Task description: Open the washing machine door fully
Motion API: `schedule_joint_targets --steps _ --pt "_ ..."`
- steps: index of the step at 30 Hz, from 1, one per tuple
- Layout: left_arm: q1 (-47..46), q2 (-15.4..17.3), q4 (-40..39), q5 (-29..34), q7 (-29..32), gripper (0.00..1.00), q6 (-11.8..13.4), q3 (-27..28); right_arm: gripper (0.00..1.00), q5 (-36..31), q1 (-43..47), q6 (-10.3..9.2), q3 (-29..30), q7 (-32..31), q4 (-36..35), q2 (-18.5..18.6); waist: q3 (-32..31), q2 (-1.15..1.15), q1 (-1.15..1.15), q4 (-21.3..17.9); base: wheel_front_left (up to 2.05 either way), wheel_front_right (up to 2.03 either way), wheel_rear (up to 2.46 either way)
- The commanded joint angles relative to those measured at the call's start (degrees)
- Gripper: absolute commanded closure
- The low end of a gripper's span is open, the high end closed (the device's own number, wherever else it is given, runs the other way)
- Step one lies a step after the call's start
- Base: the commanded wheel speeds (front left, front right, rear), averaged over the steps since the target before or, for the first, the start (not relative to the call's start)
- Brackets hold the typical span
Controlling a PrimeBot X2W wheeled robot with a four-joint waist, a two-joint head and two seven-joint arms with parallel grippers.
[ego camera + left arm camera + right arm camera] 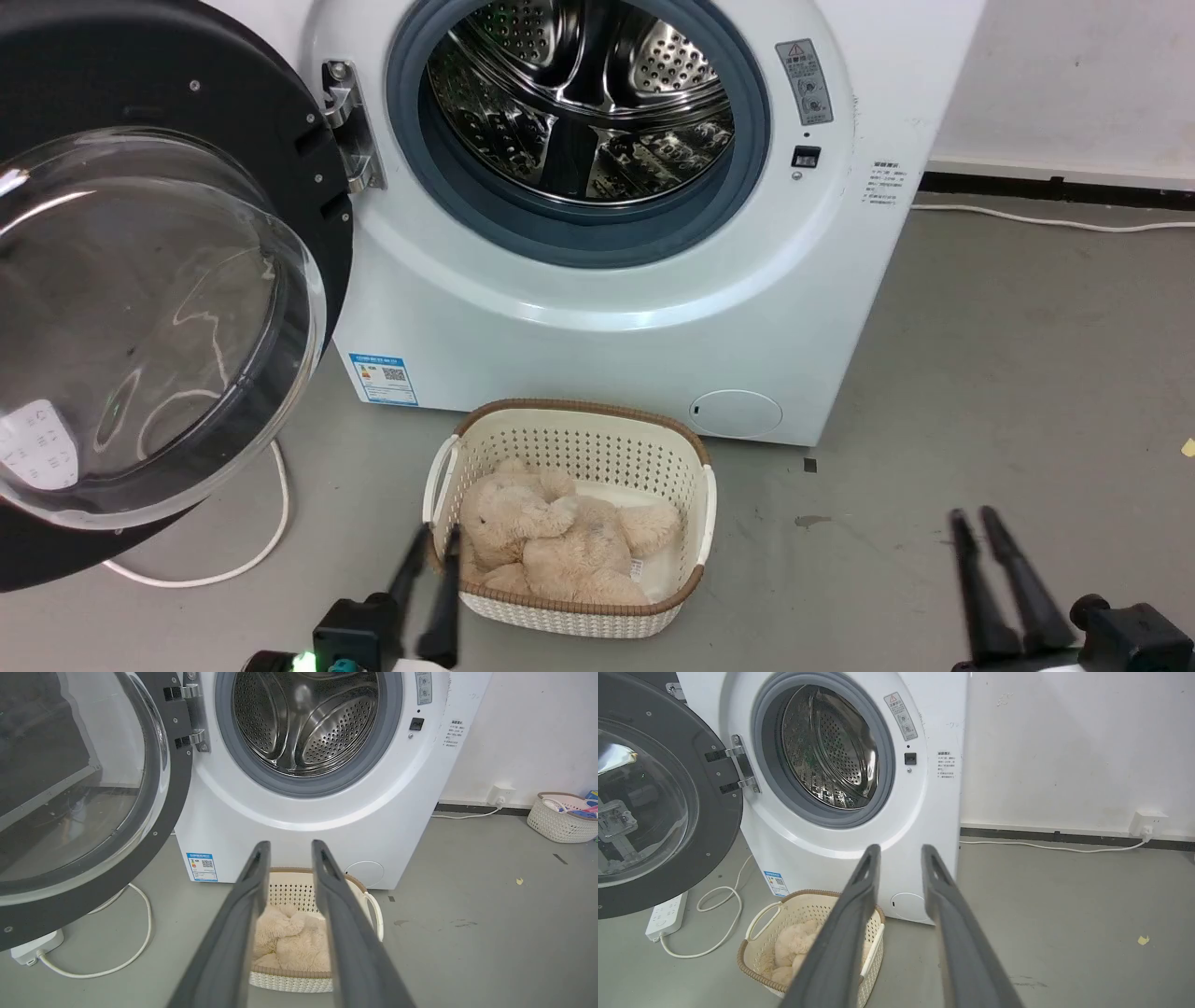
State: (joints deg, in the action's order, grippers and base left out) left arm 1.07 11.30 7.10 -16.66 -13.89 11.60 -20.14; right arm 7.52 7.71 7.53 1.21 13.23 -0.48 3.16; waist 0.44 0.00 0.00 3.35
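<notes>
The washing machine door (pixel 159 289) stands wide at nine o'clock, so you look finished; left pincer (pixel 440 530) and right pincer (pixel 972 513) spread, empty.

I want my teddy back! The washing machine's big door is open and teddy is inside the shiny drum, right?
Not quite. The washing machine door is open, but the teddy lies in the white basket on the floor before the machine, not in the drum. The head view shows it.
</notes>
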Motion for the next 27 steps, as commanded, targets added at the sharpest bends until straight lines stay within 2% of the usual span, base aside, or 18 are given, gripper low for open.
schedule_joint_targets --steps 1,27 --pt "0.00 -0.02 -0.01 0.05 0.04 1.00 -0.03 0.06 1.00 -0.02 -0.02 0.00 -0.03 -0.04 0.00 0.00 0.00 0.00 0.00 -0.01 0.00 0.00 0.00" --pt "-0.21 -1.63 -1.35 3.24 2.70 1.00 -2.25 3.92 1.00 -1.46 -1.50 -0.01 -0.25 -2.57 0.09 -0.05 -0.09 0.00 0.00 -0.65 0.00 0.00 0.00"
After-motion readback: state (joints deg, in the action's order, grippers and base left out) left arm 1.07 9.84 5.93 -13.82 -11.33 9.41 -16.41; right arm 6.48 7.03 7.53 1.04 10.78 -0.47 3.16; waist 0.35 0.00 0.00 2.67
